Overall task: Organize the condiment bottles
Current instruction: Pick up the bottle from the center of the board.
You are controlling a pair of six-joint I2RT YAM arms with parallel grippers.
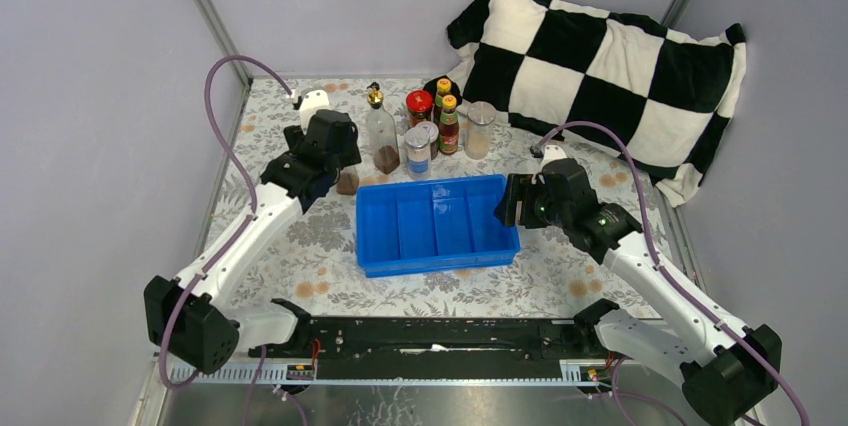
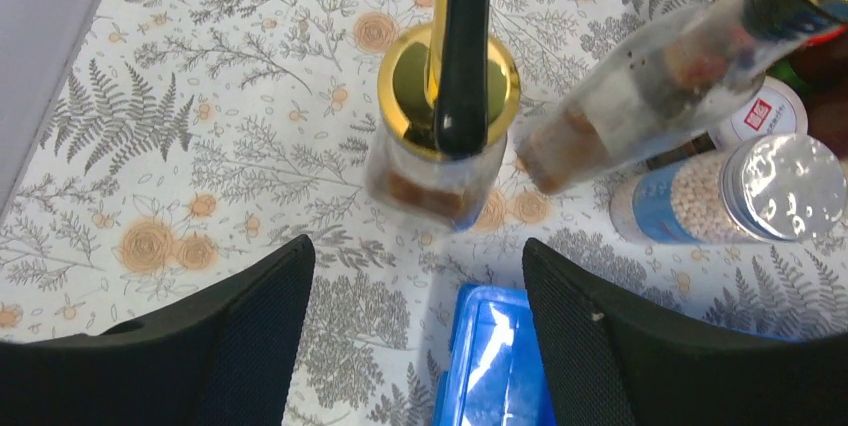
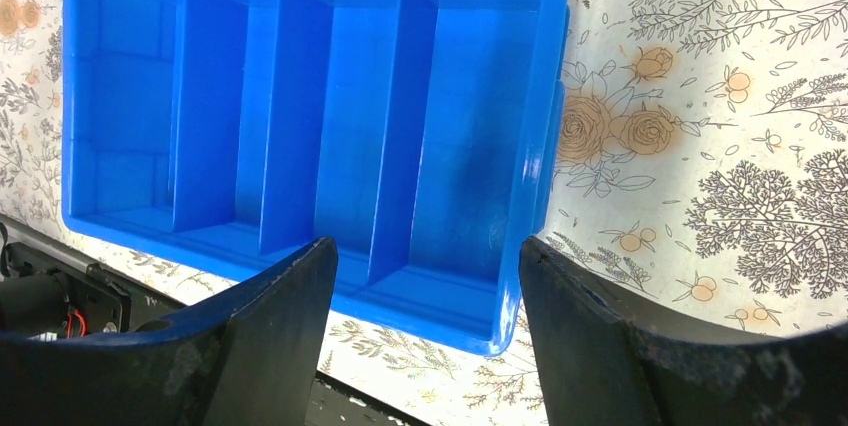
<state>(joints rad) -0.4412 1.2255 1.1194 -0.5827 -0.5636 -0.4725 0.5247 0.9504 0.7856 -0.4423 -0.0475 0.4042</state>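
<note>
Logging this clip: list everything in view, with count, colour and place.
gold-spouted bottles: two, clear, brown contents; one in back cluster, one just left of it
sauce bottles: two, dark, yellow caps; back cluster
jars and shakers: about four, red, silver or white lids; back cluster
tray: one, blue, four compartments; table centre
pillow: one, black-and-white checked; back right
left gripper: open, above a gold-spouted bottle
right gripper: open, at tray's right end

I see the tray [image 3: 555, 96] as smooth, glossy blue plastic. The nearest bottle [image 2: 430, 181] is clear, with a mirror-bright gold cap [image 2: 405, 81] and a glossy black spout [image 2: 465, 46]. The shaker [image 2: 690, 201] has a shiny silver lid [image 2: 783, 184]. The counter cover [image 2: 200, 96] looks matt and printed. The pillow [image 1: 600, 66] is soft cloth. My right gripper [image 3: 425, 246] has matt black fingers [image 3: 270, 346], slightly rough.
</note>
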